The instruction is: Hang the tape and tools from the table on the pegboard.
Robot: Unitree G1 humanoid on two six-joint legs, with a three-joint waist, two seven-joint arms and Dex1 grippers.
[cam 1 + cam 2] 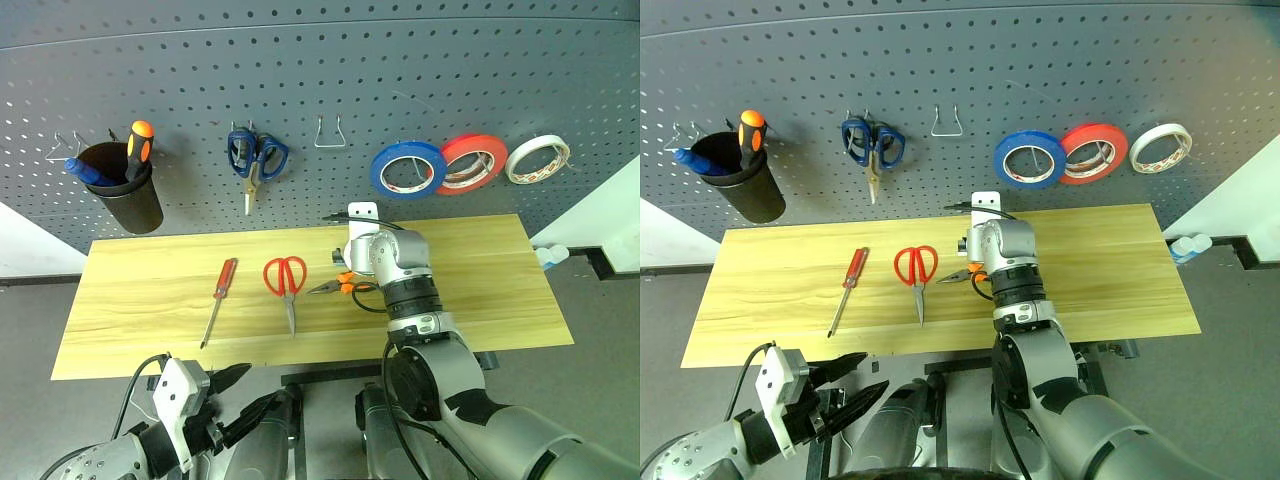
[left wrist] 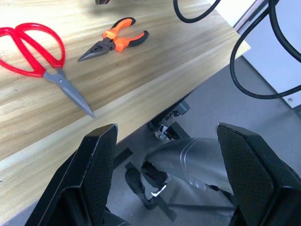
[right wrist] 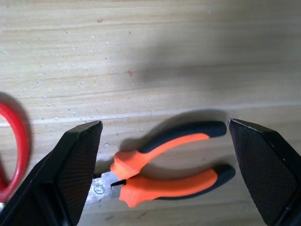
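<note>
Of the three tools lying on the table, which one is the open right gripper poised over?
The orange-and-black pliers, framed between the right gripper fingers. The red scissors and red screwdriver lie further to the robot's left.

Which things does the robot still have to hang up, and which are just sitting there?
To hang:
red screwdriver
red scissors
pliers

The blue tape already hangs on the pegboard.

Just there:
blue scissors
red-orange tape
white tape
black cup
</note>
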